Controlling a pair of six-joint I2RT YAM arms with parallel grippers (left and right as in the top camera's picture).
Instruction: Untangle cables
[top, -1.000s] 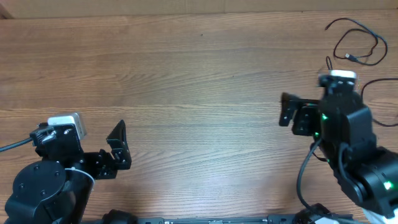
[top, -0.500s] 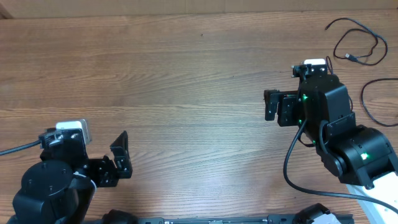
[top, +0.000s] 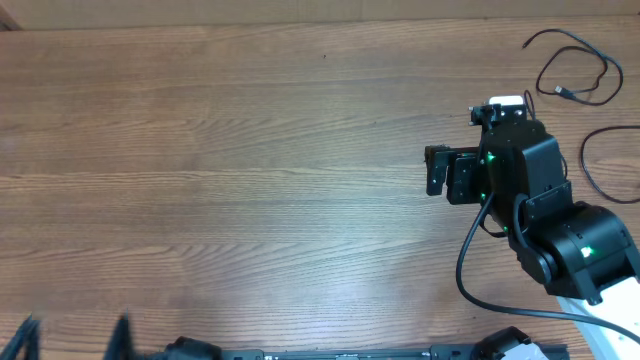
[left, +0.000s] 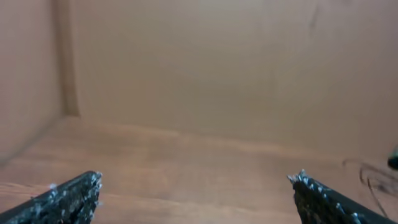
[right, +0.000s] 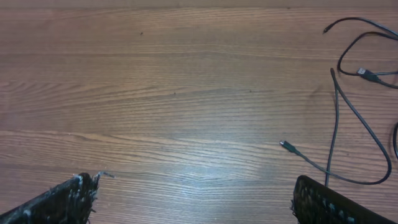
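The cables lie at the table's far right. One thin black cable (top: 577, 68) makes a loose loop near the back corner, and another (top: 598, 165) curves out by the right edge. In the right wrist view these cables (right: 348, 118) trail across the upper right, with a small plug end (right: 285, 145) resting on the wood. My right gripper (right: 196, 186) (top: 433, 170) is open over bare table, left of the cables and touching none. My left gripper (left: 198, 182) is open and empty, looking along the table toward the back wall. Only its blurred fingertips (top: 121, 336) show at the overhead's bottom left.
The wooden table (top: 260, 150) spreads out to the left of the right arm. A brown wall (left: 205, 68) stands behind it, with a side panel (left: 28, 74) at the left. The right arm's own thick black wire (top: 470, 265) hangs near its base.
The left arm has pulled back toward the near edge and almost left the overhead view. The right arm shifted left early on, then stayed still. Both grippers stayed open.
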